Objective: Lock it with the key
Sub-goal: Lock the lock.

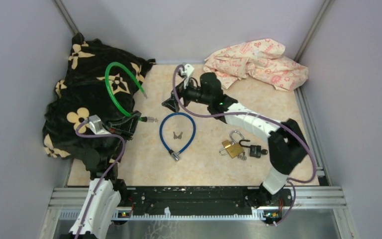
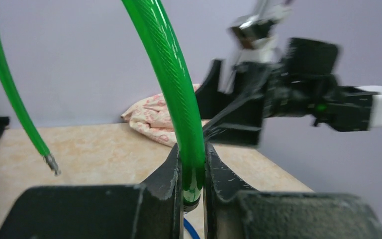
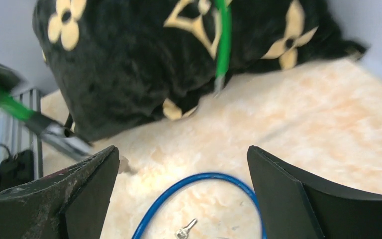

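Note:
My left gripper (image 1: pixel 133 119) is shut on the green cable lock (image 1: pixel 113 79) near its black lock end, where a silver key (image 1: pixel 152 119) sticks out to the right. In the left wrist view my fingers (image 2: pixel 193 174) pinch the green cable (image 2: pixel 179 99); its free metal tip (image 2: pixel 52 164) hangs loose. My right gripper (image 1: pixel 171 102) is open and empty, hovering above the top of the blue cable lock (image 1: pixel 177 134). In the right wrist view the jaws (image 3: pixel 181 194) stand wide over the blue cable (image 3: pixel 199 183) and a small key (image 3: pixel 186 229); the green lock's end (image 3: pixel 54 133) shows at left.
A black flower-print blanket (image 1: pixel 89 99) fills the left side, under the green loop. A pink patterned cloth (image 1: pixel 258 62) lies at the back right. A brass padlock (image 1: pixel 233 148) and a small black padlock (image 1: pixel 256 150) lie at the right front. Loose keys (image 1: pixel 178 135) lie inside the blue loop.

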{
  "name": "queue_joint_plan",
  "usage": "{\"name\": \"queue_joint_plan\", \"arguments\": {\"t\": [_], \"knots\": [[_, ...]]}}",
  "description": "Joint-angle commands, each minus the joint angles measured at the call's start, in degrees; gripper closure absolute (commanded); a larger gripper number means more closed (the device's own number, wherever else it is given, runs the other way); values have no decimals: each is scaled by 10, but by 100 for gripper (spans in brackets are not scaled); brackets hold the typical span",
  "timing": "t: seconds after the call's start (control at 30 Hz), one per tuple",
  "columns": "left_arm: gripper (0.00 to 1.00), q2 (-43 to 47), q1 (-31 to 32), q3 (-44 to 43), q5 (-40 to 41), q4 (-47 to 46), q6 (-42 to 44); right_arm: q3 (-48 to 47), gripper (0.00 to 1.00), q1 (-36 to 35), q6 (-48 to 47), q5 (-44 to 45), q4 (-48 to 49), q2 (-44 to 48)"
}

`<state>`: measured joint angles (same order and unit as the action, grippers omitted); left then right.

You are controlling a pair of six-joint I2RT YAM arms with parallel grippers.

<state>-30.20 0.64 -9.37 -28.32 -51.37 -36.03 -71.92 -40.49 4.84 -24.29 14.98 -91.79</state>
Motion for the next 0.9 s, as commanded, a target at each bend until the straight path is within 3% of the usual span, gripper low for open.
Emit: {"name": "queue_joint_plan", "arguments": {"t": [0.0,0.23,0.4,0.67,0.87], "knots": [[100,23,-3,-20,-107,-89,-9,-65,2,-1,26,-95,44,-93],[100,35,-3,-62,-234,-29,33,-131,3,6,57,-114,80,-185],[100,24,-3,-76,-231,-29,42,-61,5,31,118,-121,158,-159],[100,17,-3,-80,-219,-30,69,43,6,60,71,-124,144,-60],[100,14,-3,-79,-232,-37,70,30,8,74,72,-112,130,-60]]}}
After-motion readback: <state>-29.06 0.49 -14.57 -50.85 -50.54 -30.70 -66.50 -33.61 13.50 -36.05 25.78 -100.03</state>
